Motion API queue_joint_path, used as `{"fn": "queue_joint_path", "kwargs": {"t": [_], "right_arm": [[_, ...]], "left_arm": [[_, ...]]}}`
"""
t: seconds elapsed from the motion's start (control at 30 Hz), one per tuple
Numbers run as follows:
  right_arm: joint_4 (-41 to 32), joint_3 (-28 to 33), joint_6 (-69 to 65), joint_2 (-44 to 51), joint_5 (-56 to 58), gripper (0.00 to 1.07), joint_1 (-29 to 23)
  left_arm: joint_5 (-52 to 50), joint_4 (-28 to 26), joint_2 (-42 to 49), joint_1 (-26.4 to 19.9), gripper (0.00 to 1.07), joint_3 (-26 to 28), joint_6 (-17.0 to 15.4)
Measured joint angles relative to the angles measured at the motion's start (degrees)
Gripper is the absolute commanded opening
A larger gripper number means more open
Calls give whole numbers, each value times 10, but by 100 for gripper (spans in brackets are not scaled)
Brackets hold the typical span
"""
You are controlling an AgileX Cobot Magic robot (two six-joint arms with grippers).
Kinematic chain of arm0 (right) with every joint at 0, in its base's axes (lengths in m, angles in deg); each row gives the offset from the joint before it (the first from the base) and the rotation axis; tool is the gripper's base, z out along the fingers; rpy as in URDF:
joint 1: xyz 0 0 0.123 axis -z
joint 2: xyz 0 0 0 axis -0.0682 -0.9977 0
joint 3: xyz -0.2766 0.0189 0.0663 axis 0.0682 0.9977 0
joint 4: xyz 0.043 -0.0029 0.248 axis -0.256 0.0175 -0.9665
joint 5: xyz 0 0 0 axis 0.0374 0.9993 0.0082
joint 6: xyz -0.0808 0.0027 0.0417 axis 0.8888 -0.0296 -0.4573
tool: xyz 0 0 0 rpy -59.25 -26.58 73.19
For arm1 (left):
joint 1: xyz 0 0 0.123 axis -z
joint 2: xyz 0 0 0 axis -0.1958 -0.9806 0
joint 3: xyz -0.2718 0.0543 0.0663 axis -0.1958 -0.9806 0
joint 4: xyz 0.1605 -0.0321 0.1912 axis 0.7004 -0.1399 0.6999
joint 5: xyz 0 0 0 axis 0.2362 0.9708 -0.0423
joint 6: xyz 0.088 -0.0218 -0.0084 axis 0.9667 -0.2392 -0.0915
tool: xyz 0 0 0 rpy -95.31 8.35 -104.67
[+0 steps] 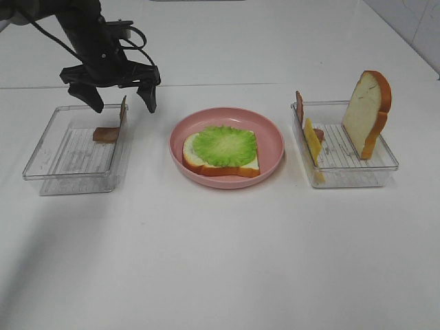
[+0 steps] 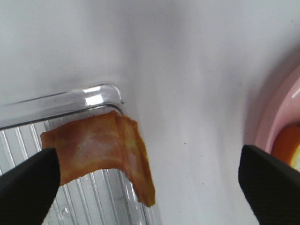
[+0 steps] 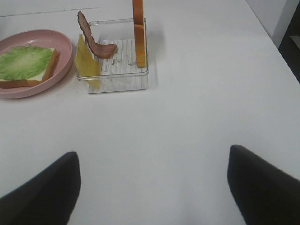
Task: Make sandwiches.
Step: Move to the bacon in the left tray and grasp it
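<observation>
**Figure: Left arm poised over the bacon, sandwich base laid**

*Exterior high view.* The left gripper [image 1: 122,104] hangs spread wide and holding nothing above the plate-side wall of the left tray [image 1: 41,165]. A bacon strip [image 1: 108,134] lies in that tray, with one end turned up against the wall. On the plate [image 1: 271,148] a bread slice [image 1: 220,170] carries the lettuce leaf [image 1: 223,144]. The right tray [image 1: 371,175] holds an upright bread slice [image 1: 364,103], a cheese slice [image 1: 313,141] and a second bacon strip [image 1: 300,103].

*Left wrist view.* The bacon strip [image 2: 98,150] curls over the tray corner [image 2: 84,101], nearer one finger than the other. The step in hand is probably picking it up. The grip would be better if the raised end were centred between the fingers before closing. The strip should then be lifted clear of the wall before it is carried to the plate [image 2: 276,126].

*Right wrist view.* The right gripper [image 3: 154,187] rests wide apart and empty, well back from the right tray [image 3: 117,84]. The cheese slice [image 3: 86,58], second bacon strip [image 3: 96,44] and upright bread slice [image 3: 138,37] are untouched.

No brand, label or legible writing appears in any view.
</observation>
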Motion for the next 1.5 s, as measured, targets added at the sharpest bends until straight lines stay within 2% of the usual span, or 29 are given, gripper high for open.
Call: {"fn": "queue_joint_path", "kwargs": {"t": [0.03,0.07,0.1,0.13,0.2,0.9,1.0,1.07,1.1,1.13,1.17,1.2,1.23,1.27,1.3,1.5], "right_arm": [[0,0,0,0,0,80,0],[0,0,0,0,0,80,0],[0,0,0,0,0,80,0],[0,0,0,0,0,80,0],[0,0,0,0,0,80,0],[0,0,0,0,0,80,0],[0,0,0,0,0,80,0],[0,0,0,0,0,80,0],[0,0,0,0,0,80,0],[0,0,0,0,0,80,0],[0,0,0,0,0,80,0],[0,0,0,0,0,80,0],[0,0,0,0,0,80,0],[0,0,0,0,0,80,0],[0,0,0,0,0,80,0],[0,0,0,0,0,80,0]], "left_arm": [[0,0,0,0,83,0,0],[0,0,0,0,73,0,0],[0,0,0,0,73,0,0],[0,2,0,0,64,0,0],[-1,2,0,0,62,0,0],[-2,-1,0,0,61,0,1],[-2,-1,0,0,57,0,1],[-2,-1,0,0,44,0,1],[-2,-1,0,0,44,0,1],[-2,-1,0,0,33,0,1],[-3,-1,0,0,27,0,1],[-3,-1,0,0,27,0,1],[-3,-1,0,0,13,0,1],[-3,-1,0,0,13,0,1],[-4,-1,0,0,1,0,1],[-6,-1,0,0,0,0,1]]}}
